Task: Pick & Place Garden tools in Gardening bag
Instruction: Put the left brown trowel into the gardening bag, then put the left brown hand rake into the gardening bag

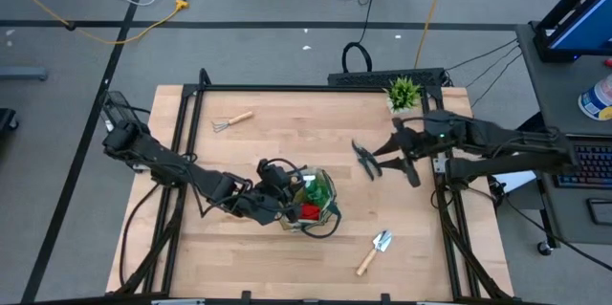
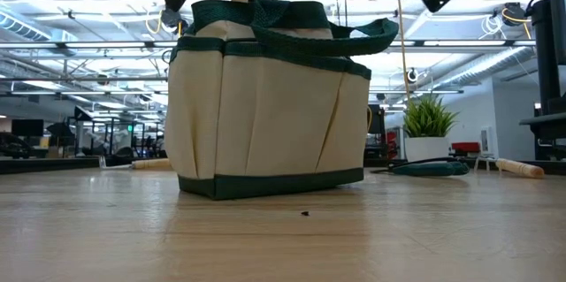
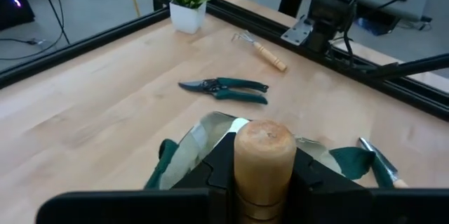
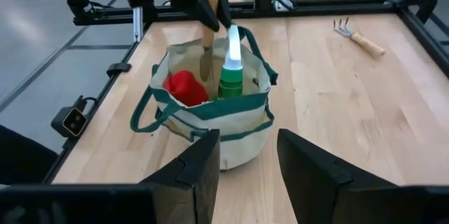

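Note:
The beige gardening bag [image 1: 316, 202] with green trim stands on its base near the table's middle. In it are a red glove [image 4: 185, 87] and a green-white item [image 4: 230, 69]. My left gripper [image 1: 285, 185] is over the bag, shut on a wooden-handled trowel [image 4: 208, 34]. My right gripper [image 4: 245, 161] is open and empty, above the dark pruning shears [image 1: 366, 162], which lie flat on the table. The mini rake [image 1: 232, 120] lies at the far left. A second trowel [image 1: 375, 250] lies near the front edge. My left gripper pinches the trowel's wooden handle [image 3: 263, 155] between its two fingers, near the handle's middle. The trowel hangs upright in the fingers, and its metal blade [image 4: 205, 66] reaches down into the bag's open mouth, beside the glove and the green-white item.
A small potted green plant [image 1: 404, 93] stands at the table's far right edge, near my right arm. A black frame rail [image 1: 287, 87] runs along the table's far edge. There is bare wood between the bag and the rake.

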Tool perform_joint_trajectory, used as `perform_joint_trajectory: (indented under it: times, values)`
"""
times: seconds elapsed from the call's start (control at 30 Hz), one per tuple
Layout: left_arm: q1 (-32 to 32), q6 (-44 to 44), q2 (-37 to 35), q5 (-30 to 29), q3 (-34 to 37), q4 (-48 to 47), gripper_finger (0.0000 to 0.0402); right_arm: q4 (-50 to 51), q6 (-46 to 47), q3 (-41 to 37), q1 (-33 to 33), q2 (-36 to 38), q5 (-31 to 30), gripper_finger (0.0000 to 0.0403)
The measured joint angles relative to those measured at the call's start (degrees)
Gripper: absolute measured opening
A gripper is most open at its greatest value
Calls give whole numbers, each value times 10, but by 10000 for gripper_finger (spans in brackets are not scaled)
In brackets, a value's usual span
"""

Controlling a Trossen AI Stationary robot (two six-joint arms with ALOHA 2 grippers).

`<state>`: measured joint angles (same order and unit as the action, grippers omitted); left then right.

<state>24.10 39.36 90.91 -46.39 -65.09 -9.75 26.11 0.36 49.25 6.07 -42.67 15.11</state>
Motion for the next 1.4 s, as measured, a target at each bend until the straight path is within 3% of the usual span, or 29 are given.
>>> perform_joint_trajectory:
  times: [0.33, 0.8, 1.13, 1.4]
  values:
    - [0, 0, 0, 1, 21, 24, 56, 28, 0, -4, 0, 69, 0, 130]
    - [6, 25, 0, -2, 33, 12, 56, -21, 77, -127, 0, 191, -4, 130]
    - [15, 43, 0, -2, 55, 45, 56, -49, 80, -154, 0, 223, -4, 130]
    - [16, 48, 0, 4, 55, 45, 144, -49, 80, -154, 0, 225, -5, 130]
